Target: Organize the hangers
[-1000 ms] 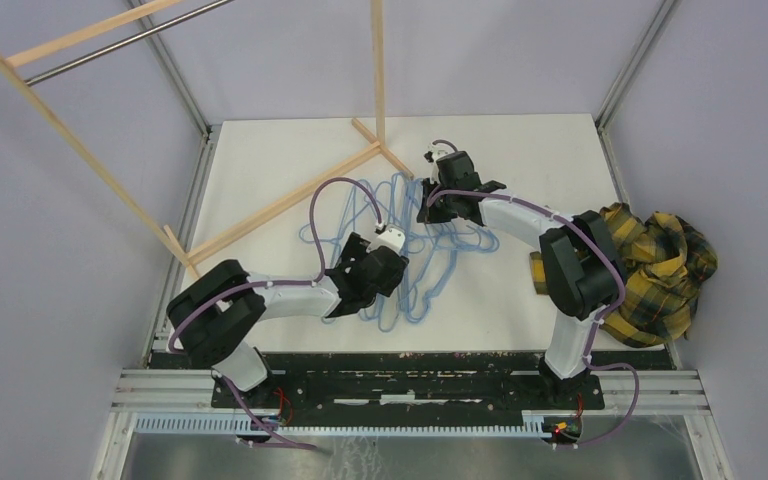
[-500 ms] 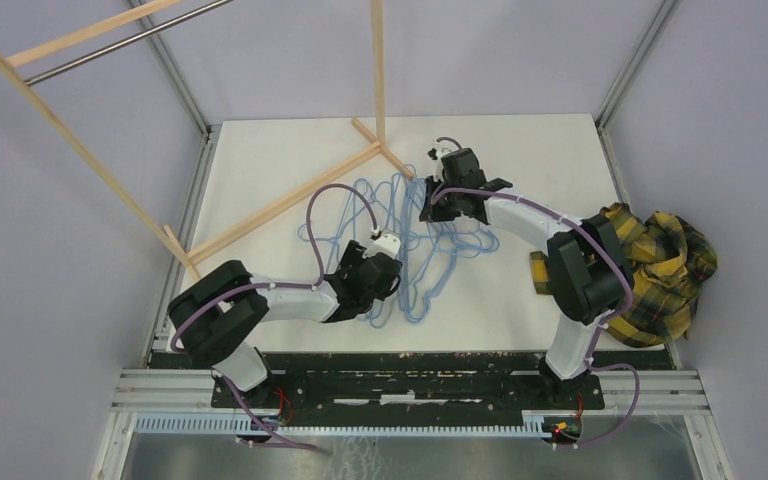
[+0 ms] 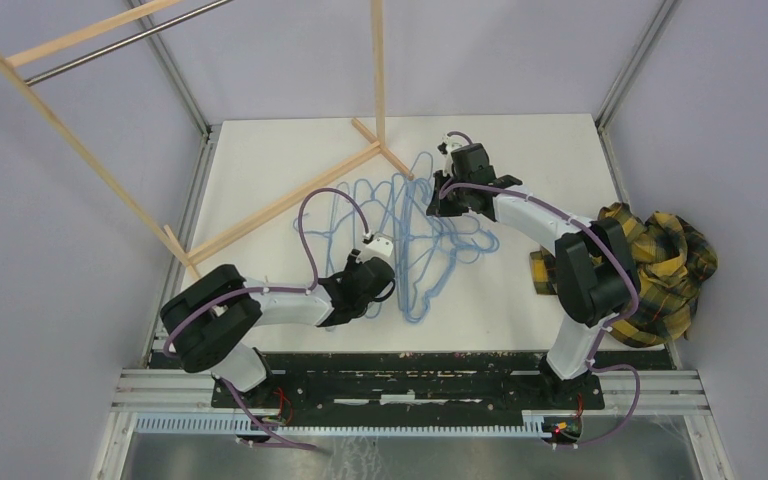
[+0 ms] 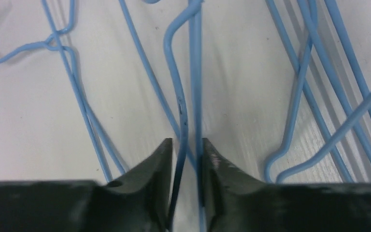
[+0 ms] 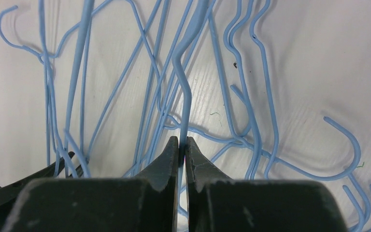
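Note:
Several light-blue wire hangers (image 3: pixel 412 232) lie tangled on the white table (image 3: pixel 540 150) between my two arms. My left gripper (image 4: pixel 187 143) is low at the near side of the pile, its jaws drawn in close on two parallel wires of a hanger (image 4: pixel 196 72) that run between the fingers. My right gripper (image 5: pixel 182 141) is at the far side of the pile, shut on a single hanger wire (image 5: pixel 185 96) that rises from the jaws above the other hangers. A curved hook (image 5: pixel 343 145) lies to its right.
A wooden rack (image 3: pixel 280 200) with a metal rod (image 3: pixel 130 40) stands at the back left, its foot reaching the table beside the pile. A yellow plaid cloth (image 3: pixel 660 260) is heaped at the right table edge. Purple cables (image 3: pixel 320 210) loop over both arms.
My left gripper has closed from wide open onto the wires and slid a little nearer and left. The right gripper has drawn back slightly with its wire, shifting the pile.

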`<state>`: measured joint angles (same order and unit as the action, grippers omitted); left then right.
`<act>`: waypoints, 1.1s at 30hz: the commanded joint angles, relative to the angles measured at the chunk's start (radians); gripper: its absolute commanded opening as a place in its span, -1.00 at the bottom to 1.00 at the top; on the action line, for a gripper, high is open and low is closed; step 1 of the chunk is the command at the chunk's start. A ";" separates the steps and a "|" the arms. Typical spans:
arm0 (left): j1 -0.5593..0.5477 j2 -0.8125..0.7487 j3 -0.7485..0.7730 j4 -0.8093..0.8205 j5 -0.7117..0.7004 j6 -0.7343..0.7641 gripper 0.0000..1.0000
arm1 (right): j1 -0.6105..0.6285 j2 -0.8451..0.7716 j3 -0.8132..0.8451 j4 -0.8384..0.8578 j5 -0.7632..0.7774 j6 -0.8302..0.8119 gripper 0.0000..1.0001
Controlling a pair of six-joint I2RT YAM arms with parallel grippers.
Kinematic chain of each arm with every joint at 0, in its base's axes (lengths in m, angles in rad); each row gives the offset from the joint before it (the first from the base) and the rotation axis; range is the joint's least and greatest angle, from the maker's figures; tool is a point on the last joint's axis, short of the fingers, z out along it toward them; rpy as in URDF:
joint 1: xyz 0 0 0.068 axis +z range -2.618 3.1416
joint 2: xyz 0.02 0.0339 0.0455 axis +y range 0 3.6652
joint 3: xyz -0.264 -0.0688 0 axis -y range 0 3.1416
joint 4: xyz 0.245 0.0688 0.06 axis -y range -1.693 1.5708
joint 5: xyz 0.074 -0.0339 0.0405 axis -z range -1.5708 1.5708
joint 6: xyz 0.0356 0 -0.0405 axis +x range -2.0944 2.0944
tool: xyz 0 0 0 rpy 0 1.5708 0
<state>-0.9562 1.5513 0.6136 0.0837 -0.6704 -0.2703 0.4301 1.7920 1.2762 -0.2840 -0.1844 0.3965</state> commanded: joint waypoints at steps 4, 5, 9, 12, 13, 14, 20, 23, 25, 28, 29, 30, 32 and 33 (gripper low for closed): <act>-0.002 0.037 0.051 -0.069 -0.028 -0.032 -0.94 | -0.016 -0.041 0.002 0.011 0.014 -0.033 -0.79; -0.002 0.033 0.055 -0.076 -0.028 -0.034 -0.94 | -0.016 -0.037 0.001 0.010 0.013 -0.033 -0.79; -0.002 -0.009 0.090 -0.119 -0.001 -0.041 -0.94 | -0.016 -0.011 0.000 0.005 0.013 -0.033 -0.79; -0.002 -0.064 0.127 -0.162 0.041 -0.052 -0.94 | -0.016 0.015 -0.003 0.008 0.012 -0.032 -0.78; -0.002 -0.084 0.138 -0.172 0.061 -0.059 -0.94 | -0.016 0.024 -0.004 0.009 0.011 -0.032 -0.75; -0.002 -0.106 0.144 -0.176 0.084 -0.064 -0.94 | -0.017 0.032 -0.003 0.008 0.009 -0.032 -0.68; -0.002 -0.256 0.116 -0.129 0.194 -0.084 -0.94 | -0.016 0.064 -0.003 -0.003 -0.010 -0.036 -0.25; -0.002 -0.307 0.101 -0.102 0.209 -0.095 -0.94 | -0.017 0.053 -0.004 -0.011 -0.021 -0.043 0.01; -0.002 -0.320 0.089 -0.079 0.213 -0.100 -0.94 | -0.016 0.029 -0.013 -0.012 -0.027 -0.041 0.18; -0.002 -0.323 0.078 -0.055 0.210 -0.106 -0.94 | -0.016 -0.020 -0.032 -0.010 -0.046 -0.031 0.31; -0.002 -0.324 0.079 -0.055 0.206 -0.109 -0.94 | -0.016 -0.035 -0.036 -0.010 -0.054 -0.027 0.35; -0.001 -0.326 0.080 -0.055 0.197 -0.113 -0.94 | -0.016 -0.050 -0.038 -0.014 -0.066 -0.028 0.38; -0.002 -0.335 0.082 -0.050 0.195 -0.118 -0.94 | -0.016 -0.076 -0.044 -0.023 -0.090 -0.026 0.39; -0.002 -0.341 0.079 -0.040 0.195 -0.119 -0.94 | -0.016 -0.090 -0.052 -0.017 -0.103 -0.022 0.33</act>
<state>-0.9577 1.2472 0.6918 -0.0490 -0.4633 -0.3233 0.4149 1.8080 1.2297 -0.3225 -0.2287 0.3702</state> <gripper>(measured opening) 0.066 0.693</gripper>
